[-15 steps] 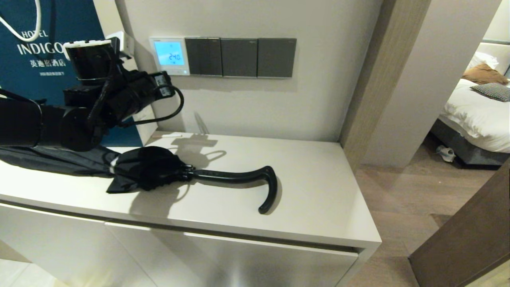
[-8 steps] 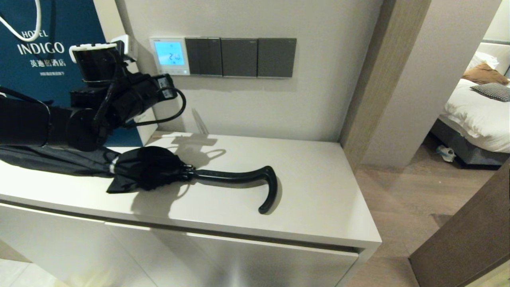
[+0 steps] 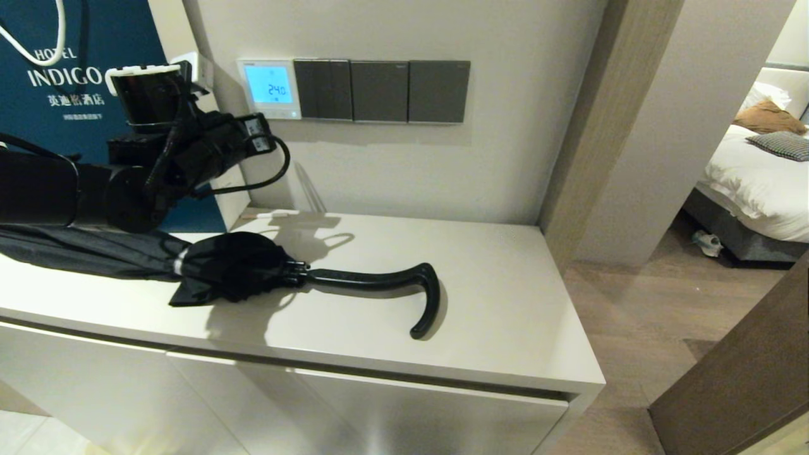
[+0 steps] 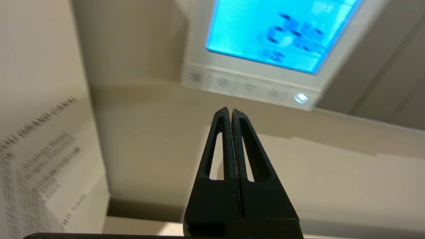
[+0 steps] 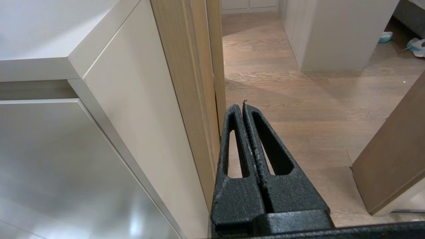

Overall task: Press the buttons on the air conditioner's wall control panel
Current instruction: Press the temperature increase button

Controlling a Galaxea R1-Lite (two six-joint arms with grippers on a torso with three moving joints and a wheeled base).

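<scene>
The air conditioner's wall control panel (image 3: 268, 88) is a small white thermostat on the wall, its screen lit light blue and reading 24.0. The buttons (image 3: 276, 114) run along its lower edge. In the left wrist view the panel (image 4: 199, 49) fills the far side, with the buttons (image 4: 249, 87) in a row and one lit at the end (image 4: 300, 98). My left gripper (image 4: 230, 111) is shut and empty, its tip a short way below the buttons, not touching. In the head view it (image 3: 262, 136) is raised just below and left of the panel. My right gripper (image 5: 243, 105) is shut and parked low beside the cabinet.
Dark grey switch plates (image 3: 382, 90) sit right of the panel. A black umbrella (image 3: 240, 268) with a curved handle (image 3: 423, 297) lies on the white cabinet top (image 3: 505, 316). A blue hotel bag (image 3: 57, 76) stands at the left. A wooden door frame (image 3: 581, 126) is at the right.
My left gripper edged right towards the panel, then drew back slightly left and up. The screen digits flickered and read 24.0 again. The right arm has not moved.
</scene>
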